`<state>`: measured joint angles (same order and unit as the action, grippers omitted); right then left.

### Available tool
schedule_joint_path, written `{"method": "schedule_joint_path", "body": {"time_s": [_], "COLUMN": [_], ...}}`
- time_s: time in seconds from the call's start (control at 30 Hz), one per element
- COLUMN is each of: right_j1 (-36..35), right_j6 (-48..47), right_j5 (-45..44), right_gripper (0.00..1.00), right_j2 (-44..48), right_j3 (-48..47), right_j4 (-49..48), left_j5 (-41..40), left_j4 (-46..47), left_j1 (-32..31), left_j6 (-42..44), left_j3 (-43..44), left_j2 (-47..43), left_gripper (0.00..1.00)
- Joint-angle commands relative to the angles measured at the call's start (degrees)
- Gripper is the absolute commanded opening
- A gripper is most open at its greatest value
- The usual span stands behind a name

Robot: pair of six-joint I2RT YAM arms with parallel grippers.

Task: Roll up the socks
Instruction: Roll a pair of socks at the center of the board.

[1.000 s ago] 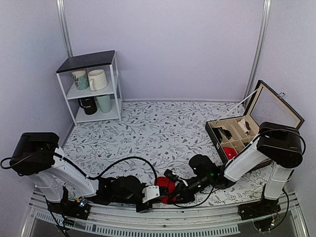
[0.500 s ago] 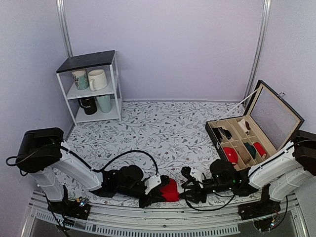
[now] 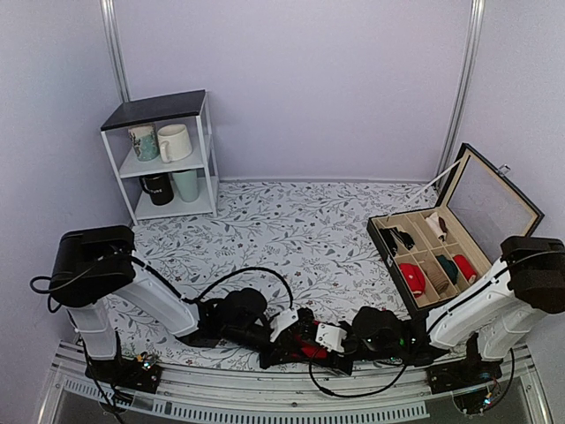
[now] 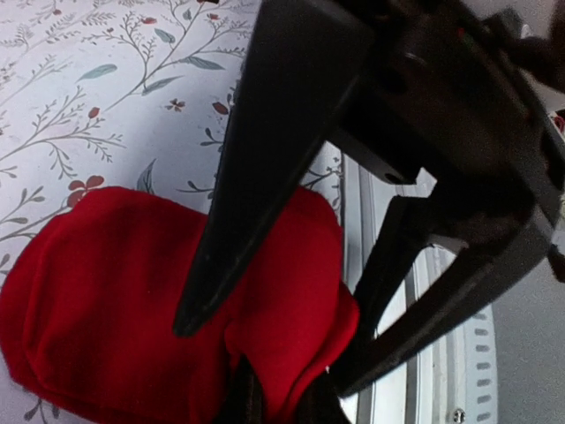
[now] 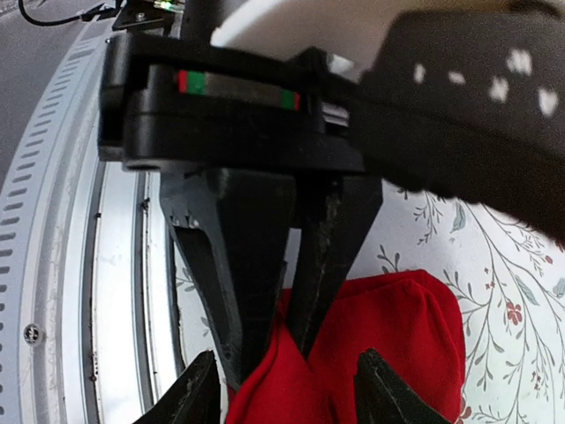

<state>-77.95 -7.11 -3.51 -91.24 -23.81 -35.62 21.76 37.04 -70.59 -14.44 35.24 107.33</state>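
Note:
The red socks (image 3: 311, 344) are a bunched roll at the table's front edge, mostly hidden between the two grippers in the top view. In the left wrist view the socks (image 4: 115, 291) fill the lower left. My left gripper (image 4: 278, 402) is shut on a fold of the roll, and it also shows in the right wrist view (image 5: 274, 349) and the top view (image 3: 298, 339). My right gripper (image 5: 287, 393) is open, its fingers either side of the roll (image 5: 397, 327). It reaches in from the right (image 3: 329, 342) and faces the left gripper (image 4: 265, 358).
The metal rail of the table's front edge (image 4: 388, 336) runs right beside the socks. An open compartment box (image 3: 388, 252) with red, green and other rolls stands at the right. A white shelf with mugs (image 3: 168, 155) stands at the back left.
My left gripper has carried the socks a little to the right along the front edge. My right gripper drew back to the right, then came in again round the socks.

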Motion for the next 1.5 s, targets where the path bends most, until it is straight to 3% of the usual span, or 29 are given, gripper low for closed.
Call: {"method": "schedule_joint_path", "body": {"time_s": [0.0, 0.33, 0.5, 0.6, 0.77, 0.87, 0.9, 0.93, 0.97, 1.0, 1.2, 1.47], "right_j1": [-0.2, -0.4, -0.4, -0.4, 0.3, 2.0, 2.7, 3.6, 4.3, 5.1, 8.8, 12.7], "right_j6": [2.9, 6.4, 9.3, 11.6, 14.9, 18.1, 19.0, 20.5, 21.4, 22.7, 29.6, 33.3], "right_j5": [-3.6, -1.6, -0.6, -0.2, 3.4, 9.1, 10.9, 12.8, 14.9, 16.8, 26.4, 33.4], "right_gripper": [0.51, 0.30, 0.27, 0.18, 0.13, 0.12, 0.12, 0.12, 0.12, 0.12, 0.12, 0.12], "right_j2": [3.6, 4.9, 2.1, 0.9, -1.1, -2.8, -3.6, -4.4, -5.4, -6.5, -12.0, -15.4], "right_j3": [3.2, 3.1, 2.2, 2.3, 3.1, 4.1, 4.4, 4.5, 4.4, 3.9, 2.3, -0.2], "right_j4": [0.1, 3.6, 5.2, 5.4, 4.5, 2.5, 1.7, 1.1, 0.8, 0.9, 2.9, 8.5], "left_j5": [0.1, 0.4, -0.3, -0.8, -4.1, -11.6, -13.6, -15.7, -17.6, -18.7, -22.8, -25.8], "left_j4": [-15.6, -14.5, -14.2, -14.1, -12.5, -12.0, -11.5, -10.7, -9.6, -8.4, -2.7, 1.9], "left_j1": [0.7, 1.0, 1.0, 1.0, 0.4, -1.9, -2.6, -3.4, -4.3, -5.0, -8.3, -9.9], "left_j6": [-1.5, -1.7, -1.4, -0.8, 1.6, 6.0, 7.9, 9.6, 11.5, 13.7, 21.8, 20.4], "left_j3": [-4.2, -4.1, -4.7, -4.8, -5.8, -6.5, -6.8, -7.0, -7.5, -8.0, -11.6, -15.0], "left_j2": [4.7, 4.8, 3.3, 2.1, -3.4, -10.1, -12.6, -15.0, -17.0, -18.9, -23.5, -19.7], "left_gripper": [0.00, 0.00, 0.00, 0.01, 0.17, 0.18, 0.24, 0.43, 0.54, 0.57, 0.69, 0.69]}}
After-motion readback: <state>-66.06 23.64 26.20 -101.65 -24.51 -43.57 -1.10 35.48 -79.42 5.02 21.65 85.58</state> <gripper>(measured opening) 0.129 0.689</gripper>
